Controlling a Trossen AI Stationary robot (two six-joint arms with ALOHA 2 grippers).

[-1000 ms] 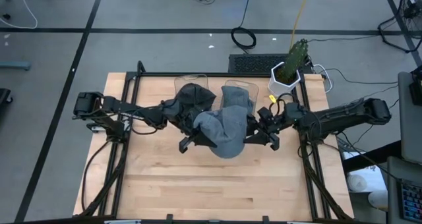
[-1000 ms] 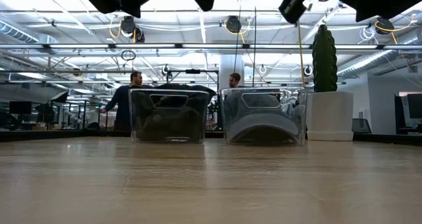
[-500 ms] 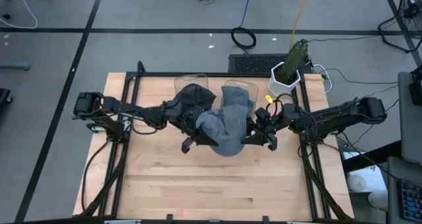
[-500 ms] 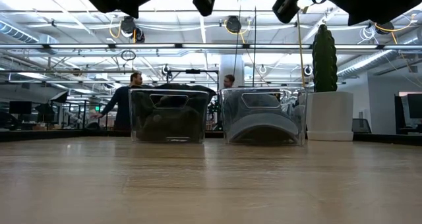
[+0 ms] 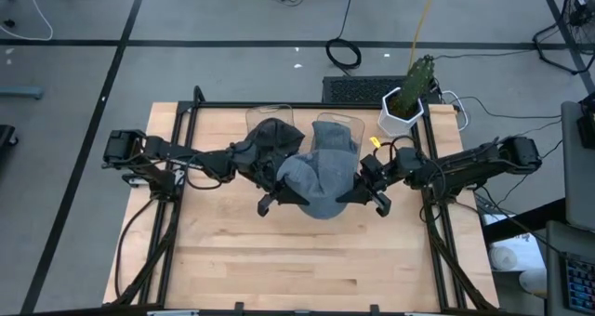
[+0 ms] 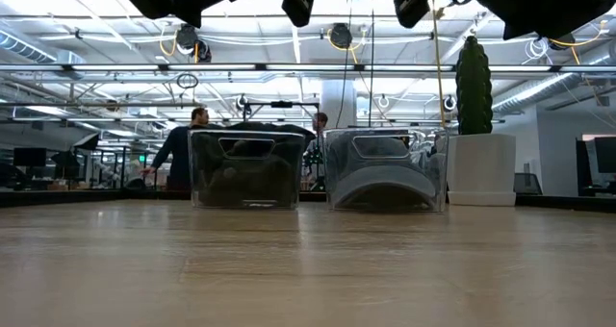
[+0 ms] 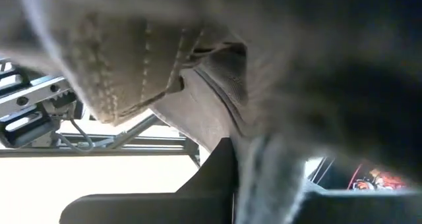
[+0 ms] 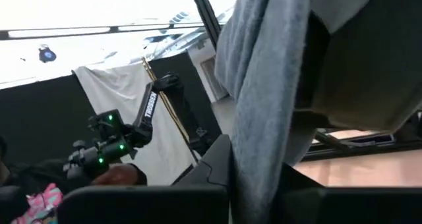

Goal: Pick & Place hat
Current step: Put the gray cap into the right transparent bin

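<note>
A grey hat (image 5: 316, 178) hangs above the middle of the table between my two arms. My left gripper (image 5: 282, 190) is shut on its left side and my right gripper (image 5: 353, 193) is shut on its right side. The left wrist view is filled with the hat's grey cloth (image 7: 198, 85). In the right wrist view a strip of the hat (image 8: 264, 85) runs down between the fingers. In the low view the hat is above the picture, and only dark parts of both arms show at the top. My left gripper pinches a fold of the hat's cloth (image 7: 254, 168) between its two fingers, coming level from the table's left. The hat is lifted clear of the table. My right gripper pinches a hanging edge of the hat (image 8: 256, 159) between its two fingers, coming from the table's right and slanting a little upward; the cloth above the fingers is slack.
Two clear bins stand at the table's far side: the left bin (image 5: 270, 128) holds dark hats, the right bin (image 5: 338, 130) a grey one (image 6: 383, 185). A cactus in a white pot (image 5: 407, 98) stands far right. People stand in the room behind (image 6: 183, 149).
My right gripper has drawn in a little toward the hat and has shut on its right edge. The hat stays aloft between the two arms. My left gripper has kept its hold.
</note>
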